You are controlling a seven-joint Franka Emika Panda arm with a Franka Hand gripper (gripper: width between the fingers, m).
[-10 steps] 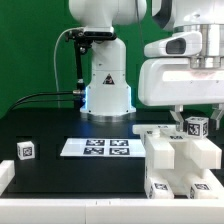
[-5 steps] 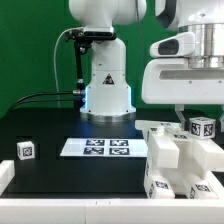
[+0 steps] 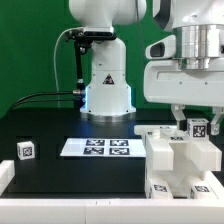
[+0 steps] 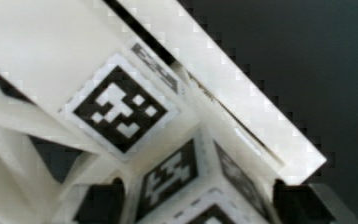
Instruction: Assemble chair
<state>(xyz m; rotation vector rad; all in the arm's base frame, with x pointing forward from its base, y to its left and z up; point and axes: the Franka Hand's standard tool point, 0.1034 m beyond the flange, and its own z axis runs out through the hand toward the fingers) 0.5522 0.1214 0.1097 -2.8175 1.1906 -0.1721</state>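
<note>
a green backdrop [image 3: 30, 50] stands behind a black bench [image 3: 50, 125], with the white robot arm base [image 3: 105, 85] at the back. the flat white marker board [image 3: 95, 148] lies near the middle of the bench. a small white plastic cube with a black-and-white tag [image 3: 25, 150] sits alone toward the exterior view's left, well apart from the rest. the chunky white plastic chair parts [image 3: 175, 160] are clustered at the exterior view's right. the hand [image 3: 196, 122] hangs over this cluster, its fingers either side of a small tagged white block [image 3: 198, 128] at the top; whether it grips the block or only straddles it, i cannot tell. the wrist view is filled with white tagged surfaces [image 4: 119, 103] seen close up.
</note>
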